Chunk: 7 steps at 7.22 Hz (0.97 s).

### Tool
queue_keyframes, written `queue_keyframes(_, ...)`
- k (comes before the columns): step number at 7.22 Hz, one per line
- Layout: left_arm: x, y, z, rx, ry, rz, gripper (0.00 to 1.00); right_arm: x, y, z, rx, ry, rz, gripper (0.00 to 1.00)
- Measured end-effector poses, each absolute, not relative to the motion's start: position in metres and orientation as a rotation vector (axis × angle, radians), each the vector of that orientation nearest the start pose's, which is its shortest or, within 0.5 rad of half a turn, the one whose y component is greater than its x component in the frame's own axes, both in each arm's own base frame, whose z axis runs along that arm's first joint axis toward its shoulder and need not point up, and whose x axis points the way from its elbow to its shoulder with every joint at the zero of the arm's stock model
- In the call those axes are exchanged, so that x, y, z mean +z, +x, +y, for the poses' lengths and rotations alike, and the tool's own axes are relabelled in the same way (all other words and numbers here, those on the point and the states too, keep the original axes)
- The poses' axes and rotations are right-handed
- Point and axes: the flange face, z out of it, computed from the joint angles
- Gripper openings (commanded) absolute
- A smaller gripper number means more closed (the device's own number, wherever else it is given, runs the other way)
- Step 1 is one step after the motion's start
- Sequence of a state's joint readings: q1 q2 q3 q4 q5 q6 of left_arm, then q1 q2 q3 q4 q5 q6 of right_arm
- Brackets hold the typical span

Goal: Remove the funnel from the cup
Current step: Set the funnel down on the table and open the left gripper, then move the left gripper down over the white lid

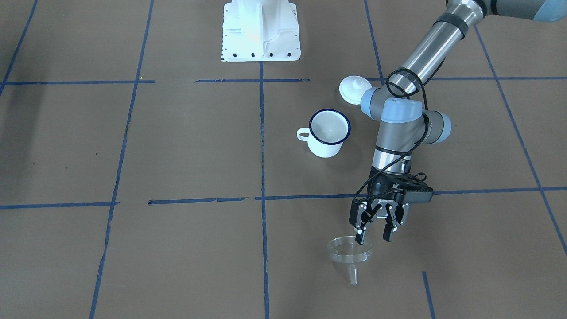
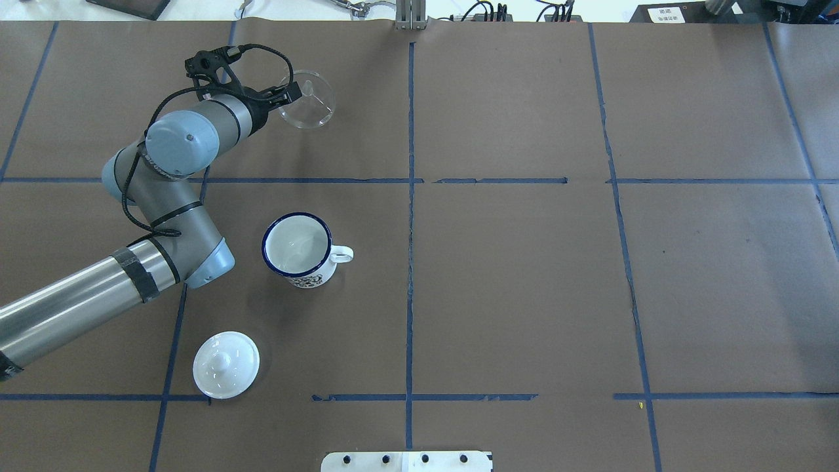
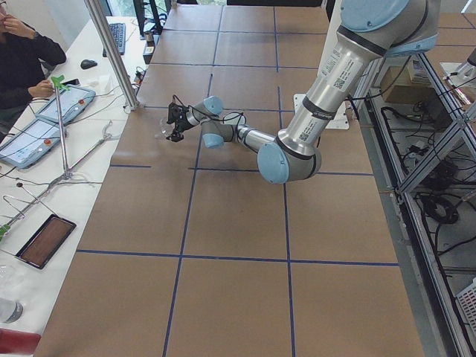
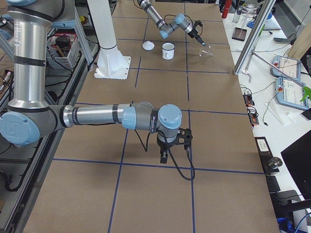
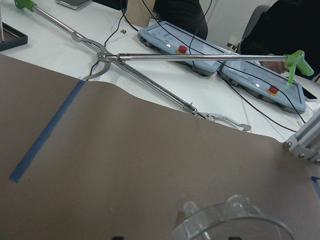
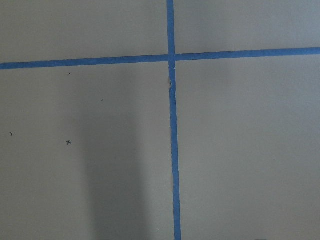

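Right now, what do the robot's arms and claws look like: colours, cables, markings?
Both arms, the left arm and right arm, have silver tube links, grey joints and pale blue caps. The left arm wears a black band and a black cable loops along its wrist. The left claw is black with small white lettering; the right claw looks black too.
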State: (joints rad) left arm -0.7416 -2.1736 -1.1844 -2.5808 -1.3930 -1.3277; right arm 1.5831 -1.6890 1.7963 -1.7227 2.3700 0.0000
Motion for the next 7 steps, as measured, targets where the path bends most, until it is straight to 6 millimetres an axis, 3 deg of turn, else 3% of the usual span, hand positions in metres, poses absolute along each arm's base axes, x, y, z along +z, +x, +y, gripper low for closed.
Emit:
queue_keyframes(1,0.363,0.432,-0.607,-0.513,0.683,1.035,1.00,0.616,0.067,-0.436,0.030,-0.037,-0.800,1.00)
queue_keyframes(2,0.341,0.413,-0.588,-0.485,0.623,1.023,1.00,0.616,0.068,-0.435,0.031,-0.037,-0.800,1.00)
queue_keyframes(4,0.277,0.374,-0.539,-0.441,0.501,0.977,1.00,0.616,0.070,-0.435,0.035,-0.035,-0.801,1.00)
queue_keyframes(5,0.267,0.351,-0.511,-0.418,0.444,0.964,1.00,0.617,0.071,-0.435,0.037,-0.035,-0.801,1.00)
queue_keyframes(7,0.269,0.312,-0.460,-0.364,0.358,0.917,1.00,0.617,0.073,-0.433,0.041,-0.031,-0.801,1.00)
